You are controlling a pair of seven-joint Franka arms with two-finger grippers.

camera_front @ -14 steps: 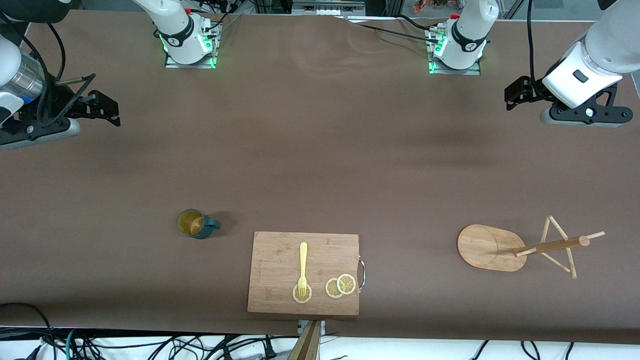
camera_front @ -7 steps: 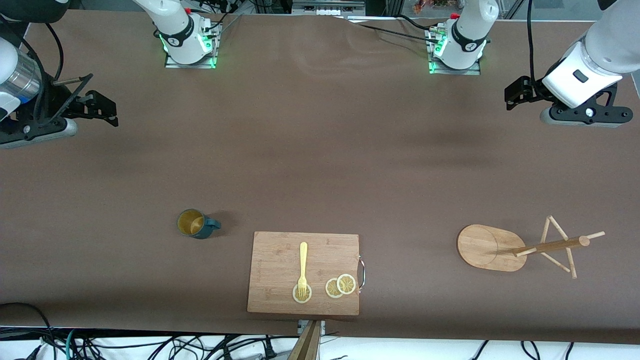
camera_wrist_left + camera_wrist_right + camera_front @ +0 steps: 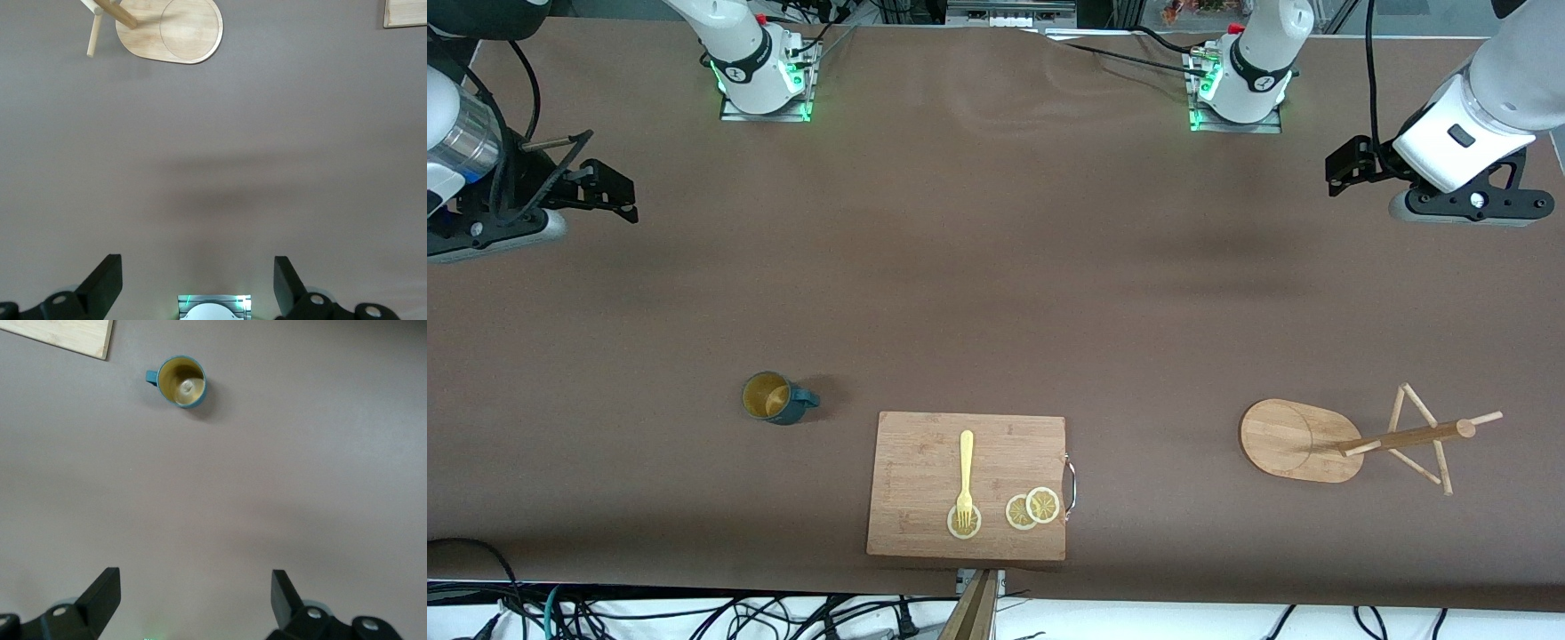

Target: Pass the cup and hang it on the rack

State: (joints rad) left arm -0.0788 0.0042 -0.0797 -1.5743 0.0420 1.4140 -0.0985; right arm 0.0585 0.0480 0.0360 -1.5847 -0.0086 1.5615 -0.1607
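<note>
The dark teal cup with its yellow inside stands upright on the table toward the right arm's end, handle pointing at the cutting board; the right wrist view shows the cup too. The bamboo rack stands on its oval base toward the left arm's end, and that base appears in the left wrist view. My right gripper hangs open and empty at its end of the table, well away from the cup. My left gripper is open and empty above the table, well away from the rack.
A wooden cutting board lies between cup and rack, near the table's front edge. A yellow fork and lemon slices rest on it. Both arm bases stand at the back edge.
Both grippers have shifted only very slightly. The cup, rack and board have not moved.
</note>
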